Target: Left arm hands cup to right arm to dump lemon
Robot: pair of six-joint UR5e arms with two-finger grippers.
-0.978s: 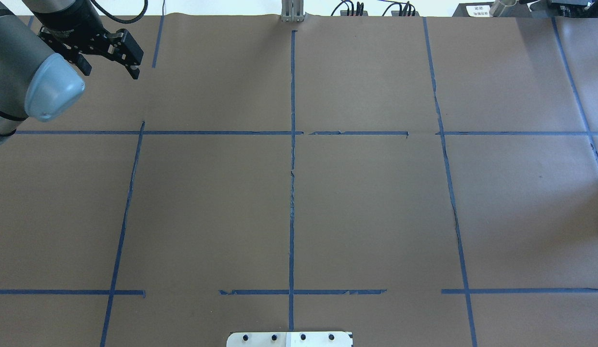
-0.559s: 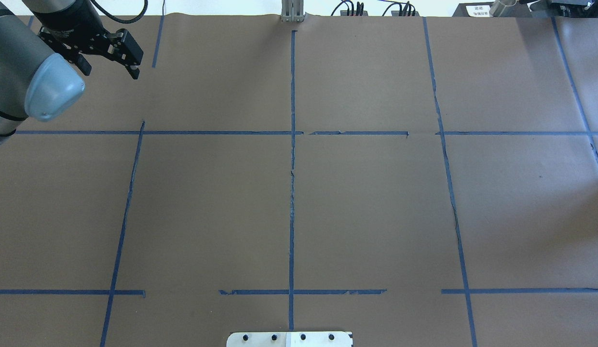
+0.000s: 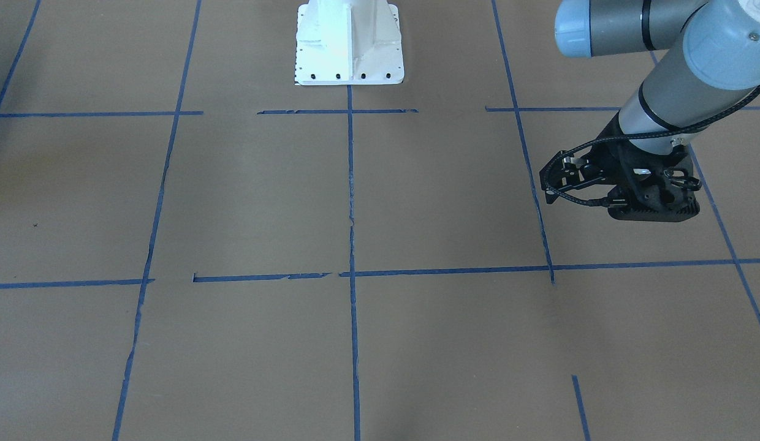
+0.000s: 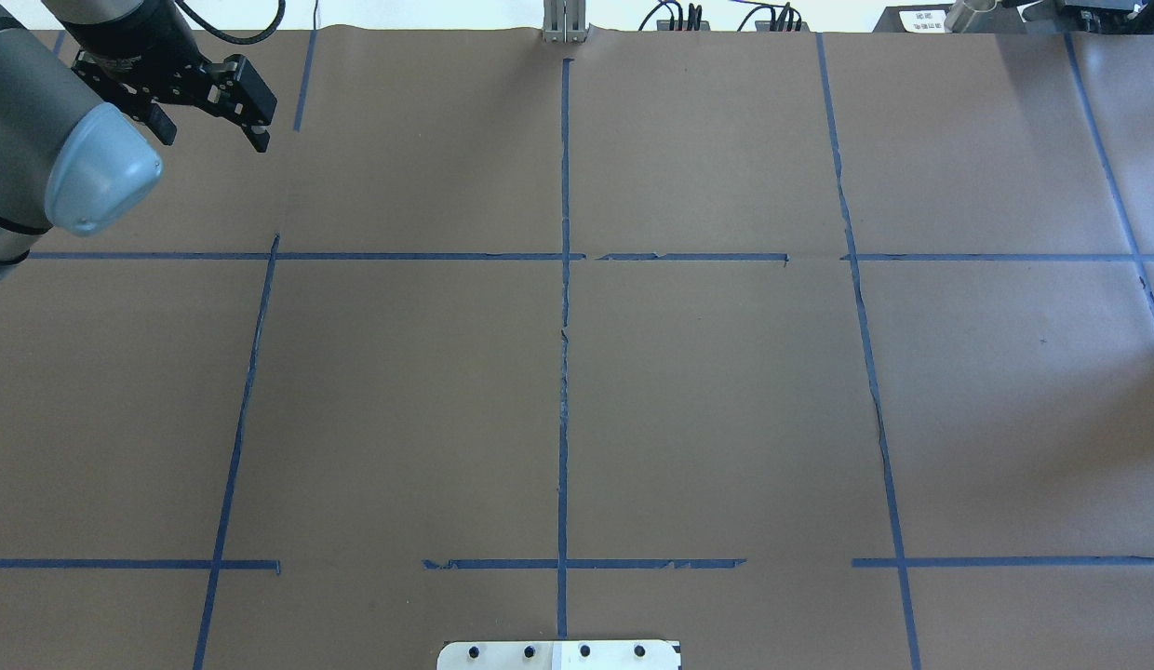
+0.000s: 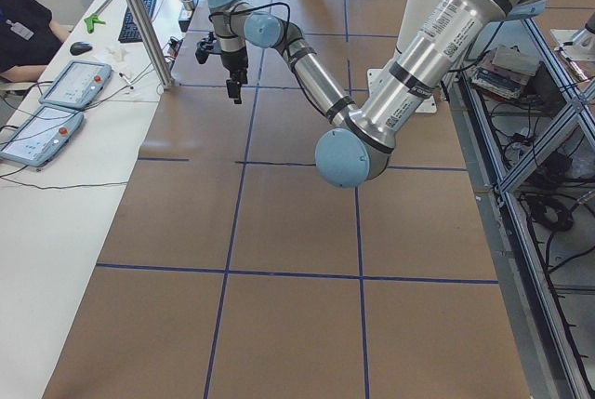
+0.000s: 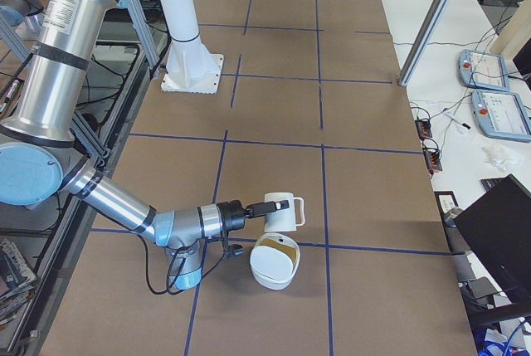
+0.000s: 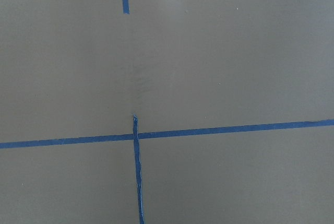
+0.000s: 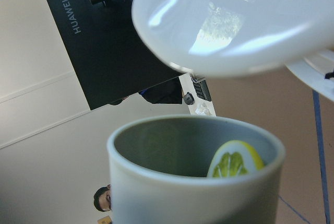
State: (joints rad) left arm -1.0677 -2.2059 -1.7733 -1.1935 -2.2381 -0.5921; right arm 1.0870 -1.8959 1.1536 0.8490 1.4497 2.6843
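At the table's far left corner in the overhead view, you see the left arm (image 4: 37, 121) with the left gripper (image 4: 212, 126) over the table (image 4: 707, 391). Its fingers (image 4: 247, 98) are spread wide, with nothing between them. No cup here.

Front-facing: same gripper on the picture's right, hanging above bare brown paper.

Left side view: it hangs clear of the surface, far end.

Right side view: the right arm (image 6: 116, 200) reaches low and the right gripper (image 6: 259, 211) meets the cup (image 6: 284, 213). The cup sits off the table, just by a white bowl (image 6: 265, 277). You cannot tell how the jaws stand.

Left wrist: only paper and blue tape (image 7: 209, 130).

Right wrist: cup close up, lemon (image 8: 235, 164) inside, leaning on the wall near the rim. The bowl is just beyond.
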